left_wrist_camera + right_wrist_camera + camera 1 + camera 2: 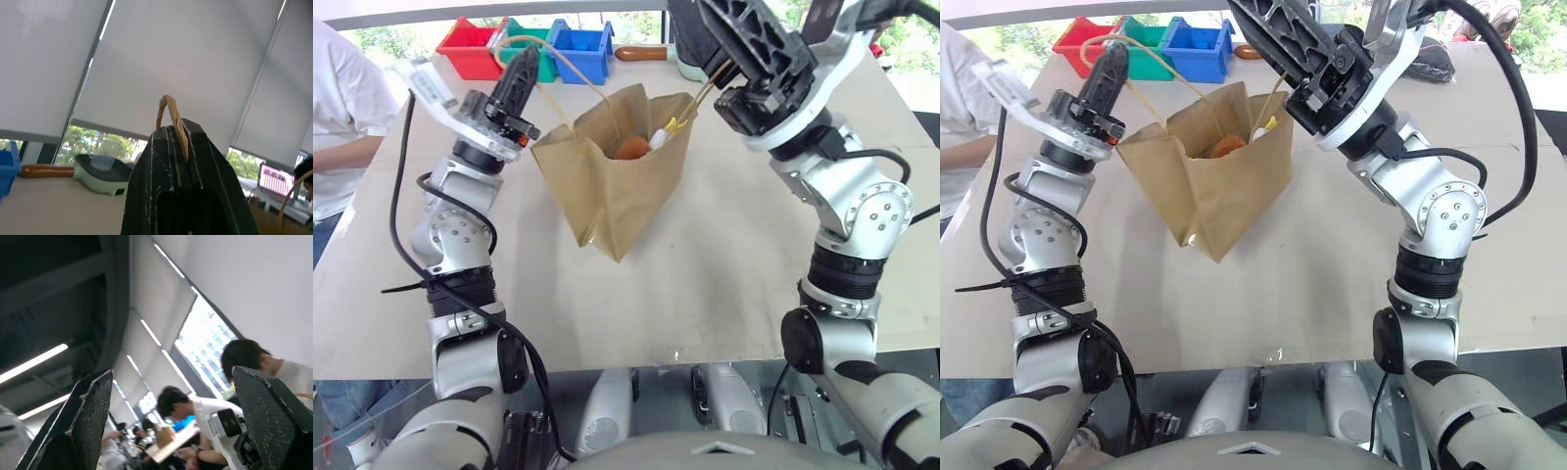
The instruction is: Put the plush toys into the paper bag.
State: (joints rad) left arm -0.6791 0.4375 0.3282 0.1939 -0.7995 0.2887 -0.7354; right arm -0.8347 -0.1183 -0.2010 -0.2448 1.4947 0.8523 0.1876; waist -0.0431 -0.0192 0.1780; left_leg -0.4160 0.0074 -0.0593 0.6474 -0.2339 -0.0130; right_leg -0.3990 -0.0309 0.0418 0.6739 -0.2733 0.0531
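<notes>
Right gripper: nearest to my camera, the right gripper (744,34) is raised high above the bag mouth, jaws standing wide apart with nothing between them; one handle loop runs up close by it, and I cannot tell whether they touch.
Left gripper: my left gripper (519,78) is clamped tight on the other twisted handle loop (171,115), which pokes out between the closed fingers in the left wrist view.
Paper bag: the paper bag (612,186) hangs open from my left gripper above the worktop (724,274), roughly between my two arms, mouth upward.
Plush toys: the orange-brown toy (631,148) and the white toy (658,138) both sit inside the bag, just below the rim, touching each other.
Handling: I judge the toys soft, light and forgiving to squeeze anywhere. The bag looks thin and crumply and likely to tip, so I would take it by the twisted loops, not the walls.
Count: two plush toys, one bag, two handle loops, three coloured bins (524,47) at the far edge.
Progress: both toys look already bagged.
</notes>
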